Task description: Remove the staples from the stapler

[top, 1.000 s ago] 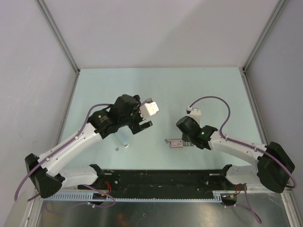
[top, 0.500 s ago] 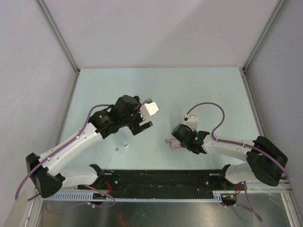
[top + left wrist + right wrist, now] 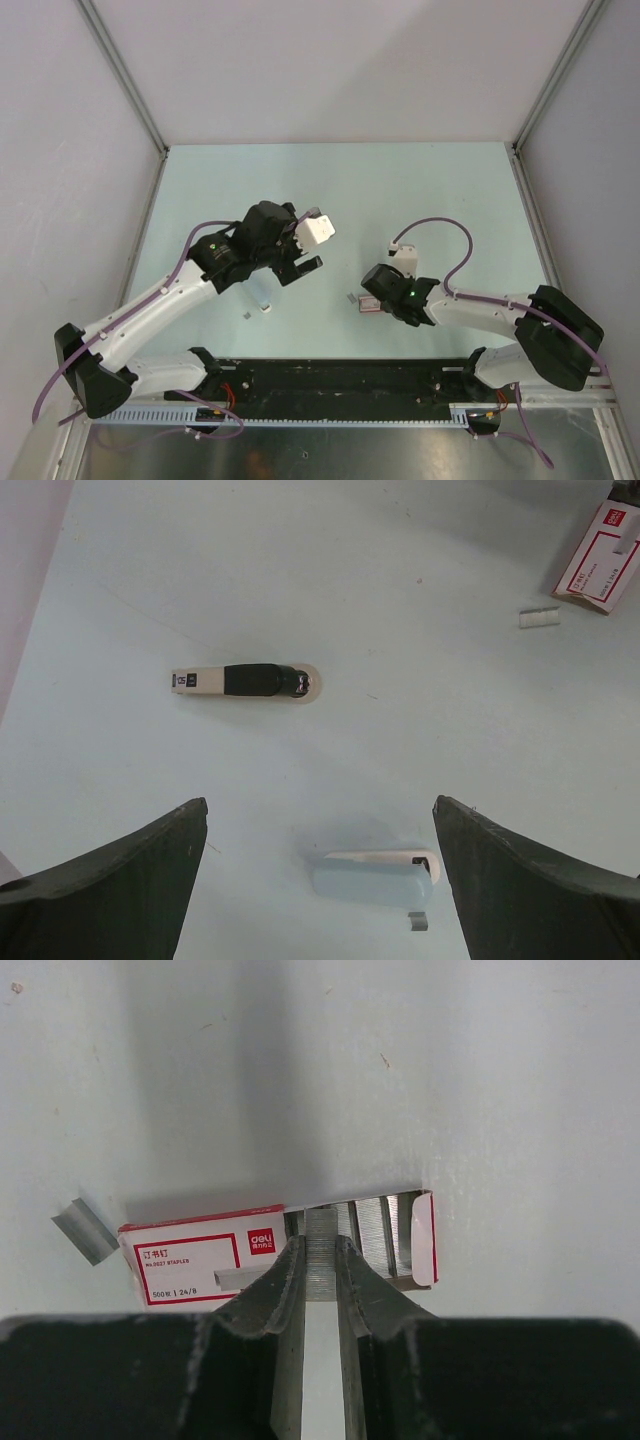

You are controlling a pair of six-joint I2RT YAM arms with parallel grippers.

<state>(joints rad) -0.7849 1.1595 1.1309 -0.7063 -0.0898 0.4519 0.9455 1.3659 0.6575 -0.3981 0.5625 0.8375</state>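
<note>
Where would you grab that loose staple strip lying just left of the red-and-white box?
Pinch the loose staple strip across its two long edges, coming straight down from above: it lies flat and thin on the table, close beside the box, with bare surface on its other sides.

Red-and-white box [image 3: 190,1255], open at 1 end, flat on the pale green table [image 3: 400,190].

left arm [image 3: 160,300]: white link shells, black joint housings, black base block. right arm [image 3: 485,311]: same white-and-black build. Thin purple cable [image 3: 432,220] loops along each arm up to a small white wrist box [image 3: 318,230]. Tiny green light [image 3: 409,294] glows on each black wrist housing. fingers [image 3: 100,880]: matte, dark grey-black, broad, tapering
</note>
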